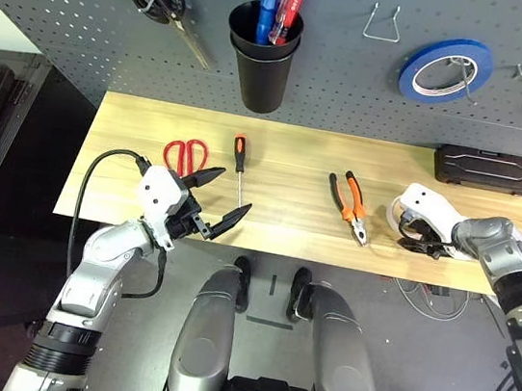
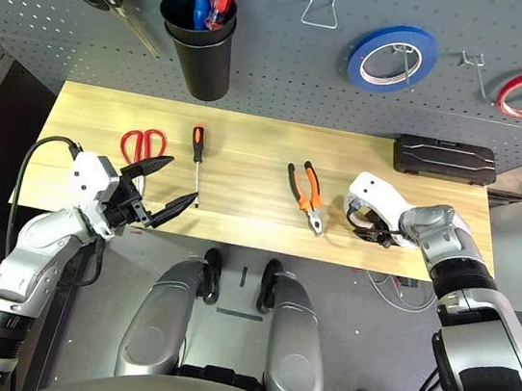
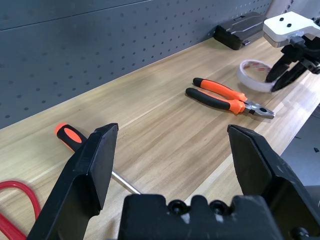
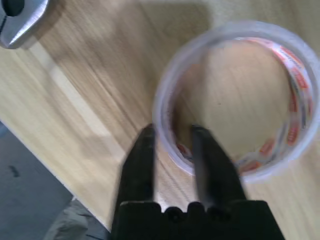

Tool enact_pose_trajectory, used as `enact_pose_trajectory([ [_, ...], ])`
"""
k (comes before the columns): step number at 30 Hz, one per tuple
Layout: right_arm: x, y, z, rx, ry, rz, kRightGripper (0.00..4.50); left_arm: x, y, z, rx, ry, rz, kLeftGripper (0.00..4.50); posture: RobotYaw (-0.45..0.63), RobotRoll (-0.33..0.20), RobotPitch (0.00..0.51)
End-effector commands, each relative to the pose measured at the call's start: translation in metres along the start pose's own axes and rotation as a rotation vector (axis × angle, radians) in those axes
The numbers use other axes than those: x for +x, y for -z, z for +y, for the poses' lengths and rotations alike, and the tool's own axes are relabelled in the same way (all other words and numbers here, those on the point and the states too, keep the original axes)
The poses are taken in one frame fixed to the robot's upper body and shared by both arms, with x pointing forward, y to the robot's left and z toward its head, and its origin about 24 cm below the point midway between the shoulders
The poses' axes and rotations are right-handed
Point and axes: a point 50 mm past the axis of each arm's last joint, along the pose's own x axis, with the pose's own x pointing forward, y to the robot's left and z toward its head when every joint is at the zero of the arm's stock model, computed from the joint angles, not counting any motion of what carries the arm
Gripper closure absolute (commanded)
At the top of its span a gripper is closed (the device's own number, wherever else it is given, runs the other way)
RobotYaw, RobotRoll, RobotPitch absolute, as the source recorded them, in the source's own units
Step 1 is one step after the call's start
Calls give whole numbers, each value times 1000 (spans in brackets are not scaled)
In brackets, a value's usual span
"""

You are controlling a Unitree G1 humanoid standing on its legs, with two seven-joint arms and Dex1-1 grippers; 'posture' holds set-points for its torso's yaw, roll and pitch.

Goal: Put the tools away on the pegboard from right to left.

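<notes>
Cream-white tape roll [image 4: 240, 100]: light, stiff ring, slippery face. Right hand [image 4: 172, 132] closing across its wall; left hand [image 1: 217, 199] open.

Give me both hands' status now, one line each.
Left hand: open, holding nothing, hovering at the table's near edge.
Right hand: closing on the wall of the cream-white tape roll, one finger inside the ring, one outside.

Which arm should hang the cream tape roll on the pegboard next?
Right. Its gripper is already closing on the tape roll, one finger inside the ring. The left gripper hovers open near the screwdriver.
</notes>
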Motion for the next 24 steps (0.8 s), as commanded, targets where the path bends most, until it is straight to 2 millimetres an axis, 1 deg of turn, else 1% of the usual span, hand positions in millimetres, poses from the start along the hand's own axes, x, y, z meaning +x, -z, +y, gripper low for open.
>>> enact_pose_trajectory([
  [1, 3, 15, 10, 35, -21, 23, 4462, -2, 3, -4, -1, 17, 24, 0, 103, 0, 392],
  [4, -4, 15, 6, 56, 25, -3, 4462, -1, 3, -3, 2, 25, 18, 0, 100, 0, 383],
  [9, -19, 16, 6, 72, 60, -40, 4462, 2, -1, -6, 4, 54, -4, 0, 90, 0, 366],
  [16, -40, 11, 8, 97, 146, -113, 4462, 1, 0, -21, 58, 175, -2, 0, 79, 0, 345],
  [20, -56, 0, 5, 128, 238, -209, 4462, 2, 1, -23, 88, 209, -11, 0, 71, 0, 324],
  [24, -68, -4, 6, 139, 326, -274, 4462, 6, -3, -22, 141, 245, -48, 0, 63, 0, 308],
])
